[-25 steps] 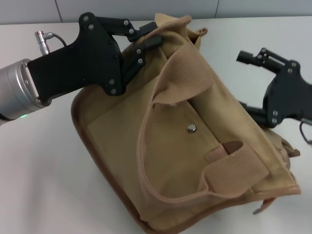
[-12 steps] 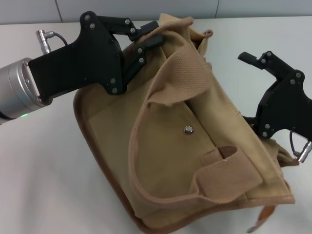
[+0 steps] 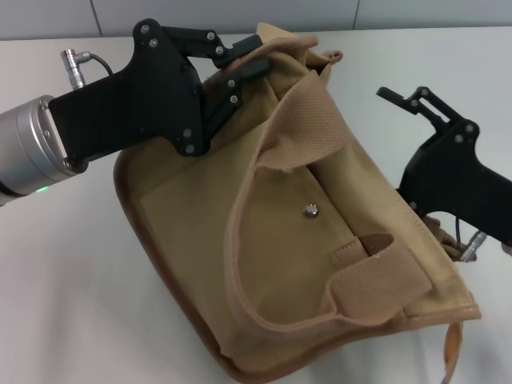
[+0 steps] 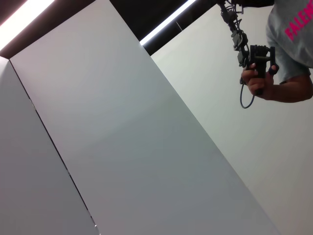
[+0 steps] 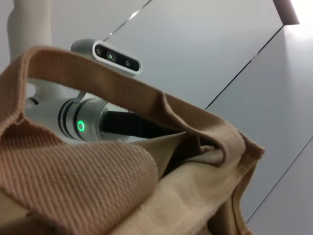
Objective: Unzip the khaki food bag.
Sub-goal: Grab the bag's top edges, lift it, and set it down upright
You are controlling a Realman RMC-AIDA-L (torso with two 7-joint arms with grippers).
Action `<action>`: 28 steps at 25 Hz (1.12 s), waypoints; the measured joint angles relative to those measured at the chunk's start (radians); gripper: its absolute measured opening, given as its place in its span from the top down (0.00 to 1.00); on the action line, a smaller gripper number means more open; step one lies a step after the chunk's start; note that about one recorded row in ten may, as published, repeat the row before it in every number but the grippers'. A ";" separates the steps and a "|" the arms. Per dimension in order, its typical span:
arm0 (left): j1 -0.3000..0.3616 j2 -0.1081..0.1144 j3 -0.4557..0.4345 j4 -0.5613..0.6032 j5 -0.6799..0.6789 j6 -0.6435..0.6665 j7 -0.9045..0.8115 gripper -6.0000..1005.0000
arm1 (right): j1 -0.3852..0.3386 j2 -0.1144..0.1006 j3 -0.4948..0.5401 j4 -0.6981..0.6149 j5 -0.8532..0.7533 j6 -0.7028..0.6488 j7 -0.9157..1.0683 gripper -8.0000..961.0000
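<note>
The khaki food bag (image 3: 192,216) is held up at a tilt over the white table (image 3: 64,304), front pocket and metal snap (image 3: 311,210) facing up. One webbing handle (image 3: 308,120) loops over the pocket. My left gripper (image 3: 248,60) is shut on the bag's far top corner. My right gripper (image 3: 400,140) is at the bag's right side with its jaws spread; one finger (image 3: 416,102) shows above the bag and the other is hidden behind the fabric. The zipper is not visible. The right wrist view shows the bag's fabric (image 5: 186,196) close up.
A thin tan strap (image 3: 452,352) hangs off the bag's near right corner. A grey wall (image 3: 240,16) runs behind the table. In the left wrist view, a person's hand (image 4: 259,81) holds a controller in front of wall panels. My left arm's green light (image 5: 80,126) shows in the right wrist view.
My right gripper has moved nearer and lower along the bag's right side, and its lower finger has gone behind the fabric. The bag has shifted slightly and the strap at its corner now hangs down.
</note>
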 joint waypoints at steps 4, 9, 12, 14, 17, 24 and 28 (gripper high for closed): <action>-0.006 0.000 0.000 -0.008 0.000 0.001 0.000 0.84 | 0.036 0.000 -0.004 0.057 0.031 0.023 -0.077 0.19; -0.009 0.000 0.000 -0.009 0.000 0.002 0.000 0.84 | 0.075 0.000 -0.006 0.129 0.090 0.016 -0.162 0.19; -0.010 0.000 0.000 -0.011 0.000 0.002 0.000 0.84 | 0.083 0.000 -0.010 0.137 0.087 0.011 -0.164 0.19; -0.011 0.000 0.000 -0.011 0.000 0.002 0.000 0.84 | 0.085 0.000 -0.012 0.139 0.076 0.007 -0.165 0.19; -0.011 0.000 0.000 -0.011 0.000 0.003 0.000 0.84 | 0.079 0.000 -0.013 0.137 0.057 0.002 -0.165 0.19; -0.011 0.000 0.000 -0.011 0.000 0.004 0.000 0.84 | 0.048 -0.003 -0.013 0.129 0.006 0.008 -0.184 0.20; -0.010 0.000 0.000 -0.011 0.000 0.002 0.000 0.84 | 0.037 0.000 -0.013 0.132 -0.002 0.008 -0.237 0.20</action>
